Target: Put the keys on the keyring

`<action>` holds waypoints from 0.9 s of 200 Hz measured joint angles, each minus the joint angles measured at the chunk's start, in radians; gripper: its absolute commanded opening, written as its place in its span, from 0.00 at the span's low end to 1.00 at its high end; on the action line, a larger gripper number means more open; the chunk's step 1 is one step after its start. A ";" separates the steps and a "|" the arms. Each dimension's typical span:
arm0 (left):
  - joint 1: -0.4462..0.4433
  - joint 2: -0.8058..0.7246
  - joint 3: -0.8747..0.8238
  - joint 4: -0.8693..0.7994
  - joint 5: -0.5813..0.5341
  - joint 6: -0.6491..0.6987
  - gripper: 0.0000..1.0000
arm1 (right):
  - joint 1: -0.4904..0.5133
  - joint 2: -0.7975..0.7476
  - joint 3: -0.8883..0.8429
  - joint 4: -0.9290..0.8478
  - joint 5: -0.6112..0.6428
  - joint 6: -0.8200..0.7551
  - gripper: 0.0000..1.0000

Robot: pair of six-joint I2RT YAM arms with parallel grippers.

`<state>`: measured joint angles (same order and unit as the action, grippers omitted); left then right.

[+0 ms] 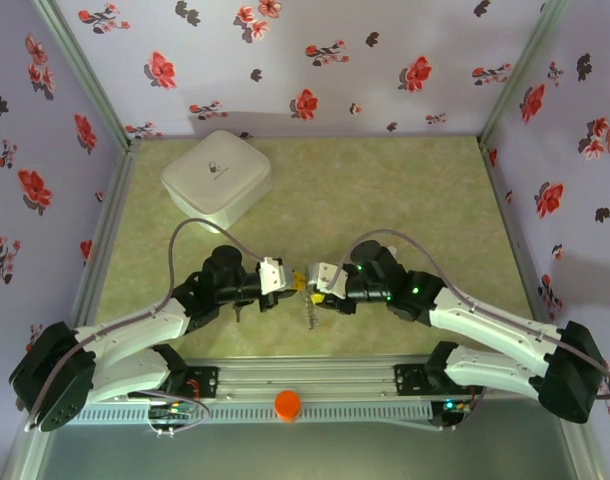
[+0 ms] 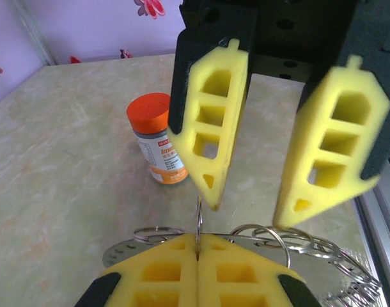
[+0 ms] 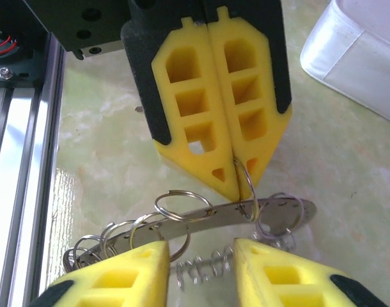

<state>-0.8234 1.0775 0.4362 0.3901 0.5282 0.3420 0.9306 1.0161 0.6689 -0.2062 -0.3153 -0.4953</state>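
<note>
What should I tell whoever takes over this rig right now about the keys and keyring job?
Left gripper: shut on a small ring that is looped through the flat metal keyring.
Right gripper: open, tips close to the keyring, not gripping it.
Keyring: at table centre between the two grippers, carrying several more small rings and a spring.
Keys: I cannot make them out.
Done: keyring is in hand. Left: threading the keys on.

Middle of the keyring [image 2: 124, 251] behind the left tool [image 2: 197, 246], its right end in frame.
</note>
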 measured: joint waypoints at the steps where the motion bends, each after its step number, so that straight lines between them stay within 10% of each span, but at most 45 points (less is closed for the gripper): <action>1: 0.000 0.000 0.000 0.000 -0.001 0.001 0.00 | 0.000 -0.002 -0.001 0.000 0.001 0.000 0.28; 180: -0.059 -0.039 -0.060 0.052 -0.085 0.215 0.00 | 0.010 0.000 -0.045 0.107 0.027 -0.048 0.20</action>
<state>-0.8822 1.0382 0.3763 0.4423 0.4435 0.5571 0.9409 1.0164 0.6243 -0.0990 -0.2878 -0.5438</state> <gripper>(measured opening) 0.039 0.215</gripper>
